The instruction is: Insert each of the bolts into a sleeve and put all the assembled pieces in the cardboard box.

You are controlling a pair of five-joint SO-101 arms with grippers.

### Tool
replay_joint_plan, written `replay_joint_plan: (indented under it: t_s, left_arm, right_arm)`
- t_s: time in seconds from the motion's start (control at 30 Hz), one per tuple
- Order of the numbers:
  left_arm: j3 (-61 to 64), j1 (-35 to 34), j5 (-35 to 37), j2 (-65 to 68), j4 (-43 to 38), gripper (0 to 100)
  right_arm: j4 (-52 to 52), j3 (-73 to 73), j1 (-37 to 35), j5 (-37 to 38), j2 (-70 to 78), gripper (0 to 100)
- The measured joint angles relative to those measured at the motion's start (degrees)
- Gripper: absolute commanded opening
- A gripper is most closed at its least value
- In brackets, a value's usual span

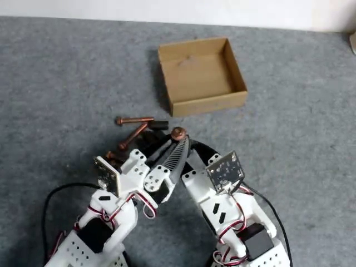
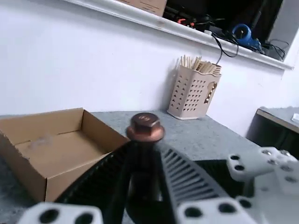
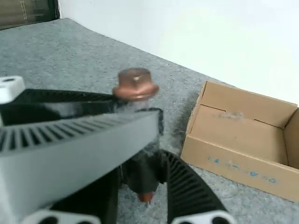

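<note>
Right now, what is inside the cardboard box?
The cardboard box shows a bare brown floor with nothing lying on it. Its near wall covers the strip of floor right behind it, so that part cannot be checked.

The bolt (image 2: 145, 127) is glossy metal, its sleeve (image 3: 140, 170) matt black, the box (image 1: 208, 104) cardboard, the table (image 1: 55, 83) rough cloth.

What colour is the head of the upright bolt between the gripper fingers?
The bolt head is copper-coloured; it shows best in the right wrist view.
</note>
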Motion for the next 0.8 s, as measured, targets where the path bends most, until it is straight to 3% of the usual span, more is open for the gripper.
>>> replay_joint_plan:
  t_s: [0.07,0.3,0.47,0.8]
  left_arm:
    - [0.0,-0.18,0.35,0.09,0.18,35]
    - [0.09,-1.23,0.44,0.09,1.85,23]
    - [0.0,-1.14,1.23,0.0,1.85,22]
    - [-2.99,-5.98,19.87,0.0,1.85,19]
  right_arm:
    - [-0.09,-0.09,0.26,-0.09,-0.09,0.5]
    - [-0.09,-0.09,0.35,-0.09,-0.18,0.5]
    - [1.14,-0.09,0.53,-0.09,-0.18,0.5]
    - [-1.58,4.92,0.44,1.93,-0.09,0.5]
